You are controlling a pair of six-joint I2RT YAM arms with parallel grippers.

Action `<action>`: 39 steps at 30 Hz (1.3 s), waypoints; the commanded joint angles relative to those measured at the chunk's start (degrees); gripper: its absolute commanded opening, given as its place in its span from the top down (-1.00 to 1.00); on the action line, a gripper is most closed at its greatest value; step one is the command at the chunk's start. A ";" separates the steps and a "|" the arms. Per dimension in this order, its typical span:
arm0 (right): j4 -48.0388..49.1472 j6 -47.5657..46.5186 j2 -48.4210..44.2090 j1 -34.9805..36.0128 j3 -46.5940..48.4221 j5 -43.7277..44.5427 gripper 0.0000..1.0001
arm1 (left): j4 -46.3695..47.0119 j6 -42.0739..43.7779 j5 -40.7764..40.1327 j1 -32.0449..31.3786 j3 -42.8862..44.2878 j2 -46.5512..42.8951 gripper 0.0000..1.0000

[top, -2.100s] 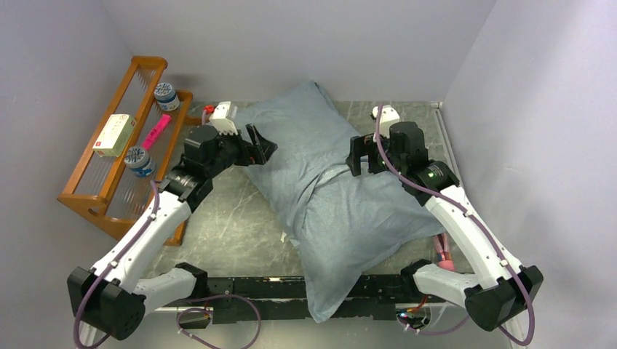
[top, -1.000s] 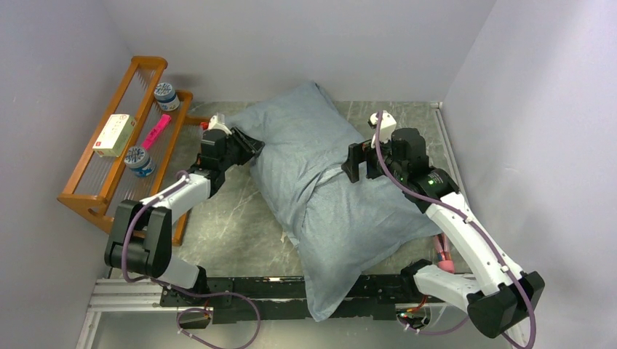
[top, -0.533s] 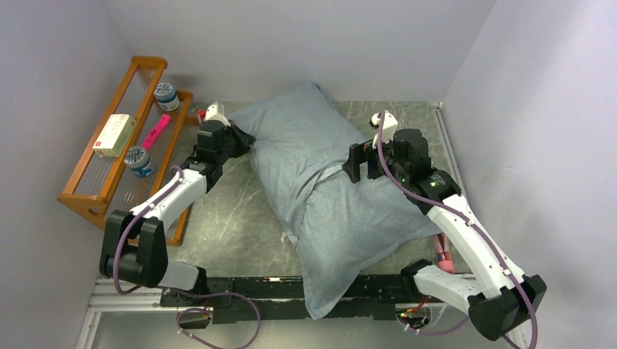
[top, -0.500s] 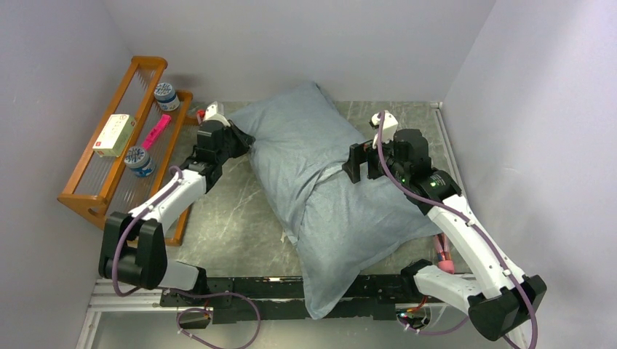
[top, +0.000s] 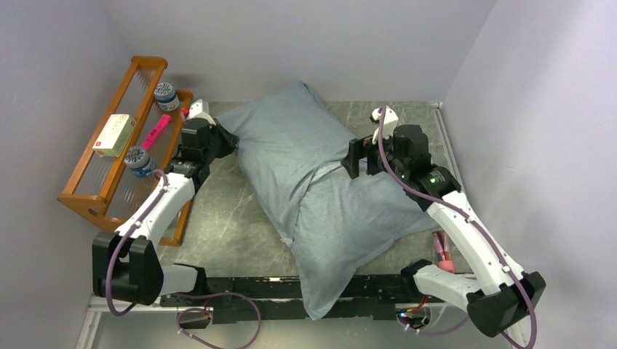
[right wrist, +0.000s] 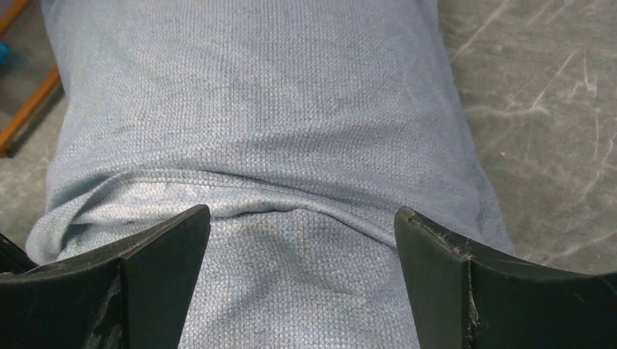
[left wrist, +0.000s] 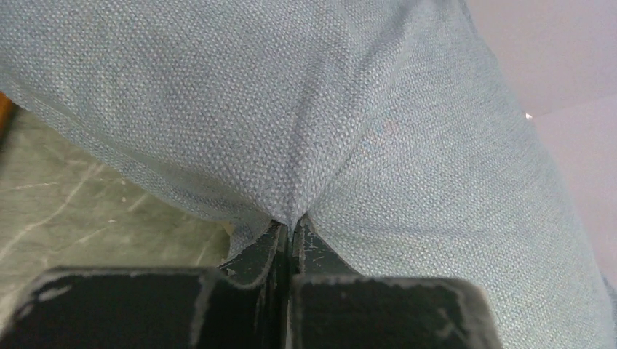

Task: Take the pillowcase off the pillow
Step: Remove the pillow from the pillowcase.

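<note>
The grey-blue pillowcase (top: 320, 189) lies plump and diagonal across the table, from the back middle to the near edge. The pillow is hidden inside it. My left gripper (top: 223, 138) is at the cover's back left side, shut on a pinch of its cloth. In the left wrist view the fabric (left wrist: 327, 109) puckers into the closed tips of that gripper (left wrist: 292, 222). My right gripper (top: 352, 157) hovers open at the cover's right side, over a crease. In the right wrist view this gripper (right wrist: 298, 214) straddles the folded cloth (right wrist: 276, 94) with wide jaws, holding nothing.
A wooden rack (top: 94, 198) stands at the left, close to my left wrist, holding two jars (top: 166, 94), a white box (top: 114, 134) and a pink item (top: 156, 131). A pink object (top: 444, 254) lies by my right arm's base. Grey walls enclose the marbled table (top: 233, 225).
My left gripper closed on the pillowcase's left side and drew back left toward the rack, pulling the cloth with it. The right gripper stayed open in about the same place.
</note>
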 commanded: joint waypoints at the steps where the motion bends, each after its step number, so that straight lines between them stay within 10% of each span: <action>1: 5.64 3.31 2.17 -0.23 5.54 -2.10 -0.99 | 6.00 2.41 -3.60 4.93 7.59 -3.36 0.90; 13: 4.65 4.47 3.08 -0.17 4.47 -6.10 -0.99 | 5.17 6.63 0.65 6.28 14.06 1.89 0.89; 19: 2.96 3.58 1.21 -0.22 1.94 -5.56 -0.99 | 2.09 12.02 3.04 6.20 12.16 -1.54 -0.01; 26: 1.94 0.39 -1.46 -0.14 -0.05 -8.04 -0.99 | -5.99 23.63 7.46 1.67 11.98 -7.48 -0.62; 39: 4.20 -2.68 -0.58 -0.14 -0.82 -16.85 -0.99 | -13.59 35.12 16.96 -8.63 8.11 -19.09 -0.93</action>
